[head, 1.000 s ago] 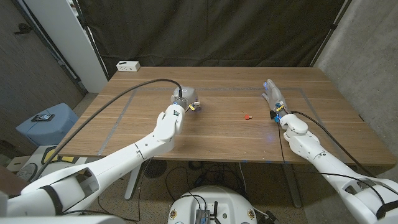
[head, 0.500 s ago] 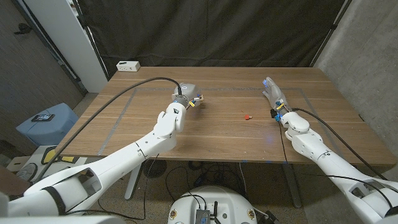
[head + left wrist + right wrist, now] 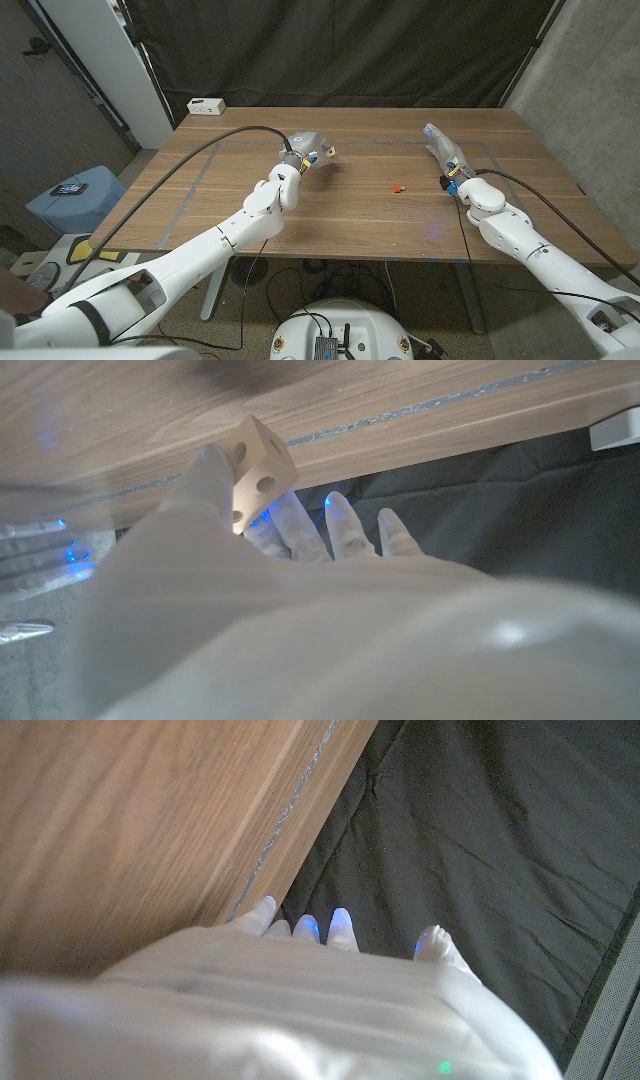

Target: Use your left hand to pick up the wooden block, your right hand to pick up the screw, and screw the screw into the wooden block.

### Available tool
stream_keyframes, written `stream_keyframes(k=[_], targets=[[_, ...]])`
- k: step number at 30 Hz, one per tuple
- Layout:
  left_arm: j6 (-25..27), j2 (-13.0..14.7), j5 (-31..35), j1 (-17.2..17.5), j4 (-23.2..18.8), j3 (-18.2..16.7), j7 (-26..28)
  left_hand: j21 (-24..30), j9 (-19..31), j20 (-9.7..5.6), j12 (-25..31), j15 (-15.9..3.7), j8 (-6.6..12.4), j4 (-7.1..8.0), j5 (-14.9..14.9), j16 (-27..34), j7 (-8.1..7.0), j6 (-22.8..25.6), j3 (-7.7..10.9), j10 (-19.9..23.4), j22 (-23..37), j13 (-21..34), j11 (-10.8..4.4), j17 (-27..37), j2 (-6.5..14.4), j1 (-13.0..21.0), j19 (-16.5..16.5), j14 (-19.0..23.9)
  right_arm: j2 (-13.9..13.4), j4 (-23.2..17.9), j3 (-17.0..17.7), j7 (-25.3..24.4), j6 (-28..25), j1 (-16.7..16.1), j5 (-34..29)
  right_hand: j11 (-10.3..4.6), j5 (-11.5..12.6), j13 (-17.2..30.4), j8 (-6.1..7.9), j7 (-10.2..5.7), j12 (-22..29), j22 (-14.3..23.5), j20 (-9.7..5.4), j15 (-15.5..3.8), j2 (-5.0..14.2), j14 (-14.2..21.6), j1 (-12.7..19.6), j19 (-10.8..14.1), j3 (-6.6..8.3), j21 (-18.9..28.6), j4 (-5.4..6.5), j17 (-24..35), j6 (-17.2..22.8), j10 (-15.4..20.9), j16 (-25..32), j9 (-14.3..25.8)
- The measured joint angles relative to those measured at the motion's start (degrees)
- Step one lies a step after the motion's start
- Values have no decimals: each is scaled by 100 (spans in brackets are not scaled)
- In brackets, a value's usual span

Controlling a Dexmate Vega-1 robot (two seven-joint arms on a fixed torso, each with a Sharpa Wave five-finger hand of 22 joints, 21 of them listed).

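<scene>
So here's where we're at: our left hand [image 3: 303, 146] sits a bit left of centre in the upper half of the head view, and it's got the wooden block [image 3: 325, 154] pinched at its fingertips. The left wrist view shows it way better, the pale cube with round holes [image 3: 257, 463] is wedged between the thumb and the neighbouring fingers [image 3: 283, 530], while the rest of the fingers fan out loosely beside it. The block looks tilted, one corner pointing up toward the table surface in that turned view. It's not touching the wooden table [image 3: 360, 210] but held clear above it.

The screw [image 3: 398, 186] is a tiny red dot lying on the table right of centre in the head view, well apart from both hands, roughly between them but closer to the right one.

Our right hand [image 3: 443, 150] is in the upper right of the head view, fingers stretched out straight and holding nothing. In the right wrist view its fingertips [image 3: 340, 926] are slightly apart, near a taped line by the table's edge.

There's also a white power strip [image 3: 206, 105] at the upper left corner of the table, and a black curtain [image 3: 340, 50] behind it all.
</scene>
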Motion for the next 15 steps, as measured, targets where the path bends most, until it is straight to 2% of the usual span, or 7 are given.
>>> stream_keyframes(k=[4,9,15], targets=[[-94,-43,-202,0,70,-66,103,0,0,-12,-31,0,-5,0,0,0,-20,-21,0,0,0,17,0,0,0,0,-12,0,-104,-141,-3,-81,-127,-41,-146,-21,0,0,21,-40,0,0,-30,0,68,0,266,30,105,0,-176,-1,82,21,0,0],[-387,-79,-643,0,178,-146,332,0,-1,-92,-43,-13,-34,0,0,0,-21,-22,0,0,0,23,0,-1,1,-1,-30,13,-293,-388,-19,-156,-229,-120,-311,-30,0,0,21,-30,22,0,-30,-31,91,31,472,30,218,24,-330,0,134,31,0,0],[-750,-134,-1053,-17,373,-236,551,0,-1,-157,-48,-30,-45,1,0,0,-52,-53,-46,0,0,50,0,-1,46,3,-27,30,-472,-611,-35,-221,-364,-170,-528,-8,44,0,43,-9,22,1,32,-30,-20,31,652,93,284,24,-466,0,175,53,0,0]])
